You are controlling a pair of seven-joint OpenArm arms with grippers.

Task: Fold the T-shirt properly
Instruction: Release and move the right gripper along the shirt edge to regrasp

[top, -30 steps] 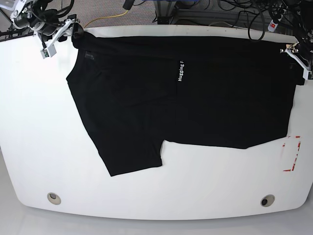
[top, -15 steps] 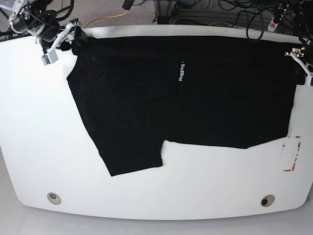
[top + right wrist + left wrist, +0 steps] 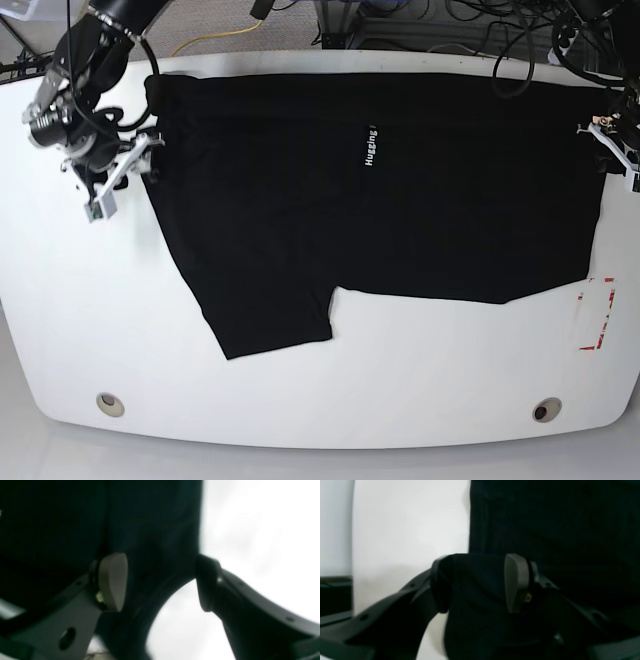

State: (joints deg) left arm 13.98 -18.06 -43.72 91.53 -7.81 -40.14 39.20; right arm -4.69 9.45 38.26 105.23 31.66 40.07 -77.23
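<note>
The black T-shirt lies spread flat on the white table, one sleeve pointing toward the near edge. At its right side, the left gripper is partly open above the cloth, with nothing between its pads. At its left side, the right gripper is spread wide, with nothing between its pads.

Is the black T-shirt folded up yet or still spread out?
Partly folded: the T-shirt lies wide on the table, one sleeve sticking out below and an edge doubled over near its white lettering.
</note>
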